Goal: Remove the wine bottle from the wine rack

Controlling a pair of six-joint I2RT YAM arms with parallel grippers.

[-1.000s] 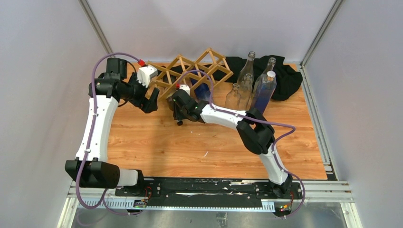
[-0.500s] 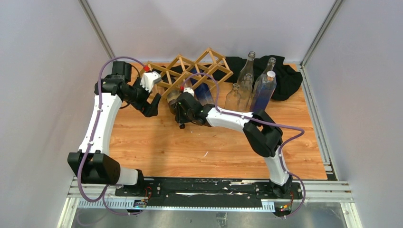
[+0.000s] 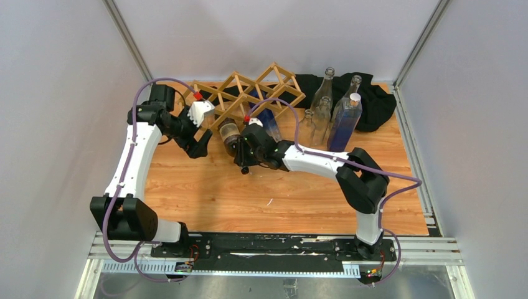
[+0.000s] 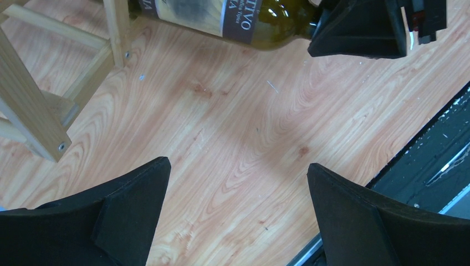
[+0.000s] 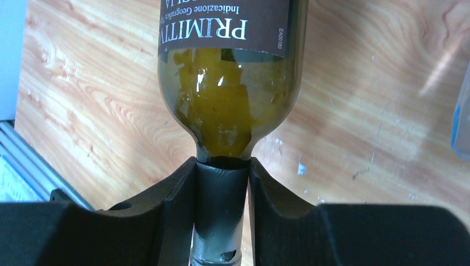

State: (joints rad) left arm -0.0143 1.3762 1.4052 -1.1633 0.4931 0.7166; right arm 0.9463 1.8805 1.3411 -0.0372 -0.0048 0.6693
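The wine rack (image 3: 249,93), a light wood lattice, stands at the back of the table. A dark green wine bottle (image 3: 229,133) with a brown label lies tilted at the rack's front, its base end still among the slats. My right gripper (image 3: 246,156) is shut on the bottle's black-foiled neck (image 5: 221,194), with the bottle body (image 5: 230,83) above the fingers. My left gripper (image 3: 199,142) is open and empty beside the rack's left end. In the left wrist view the gripper (image 4: 238,210) hovers over bare wood, with the bottle (image 4: 221,22) and the rack slats (image 4: 33,111) beyond it.
Several clear glass bottles (image 3: 320,109) and a blue-tinted bottle (image 3: 345,118) stand at the back right, in front of a black cloth (image 3: 377,99). Another blue bottle (image 3: 268,119) sits at the rack's right part. Grey walls close in both sides.
My right gripper has drawn the bottle forward and to the right, so more of its body shows outside the rack. My left gripper has lowered slightly.
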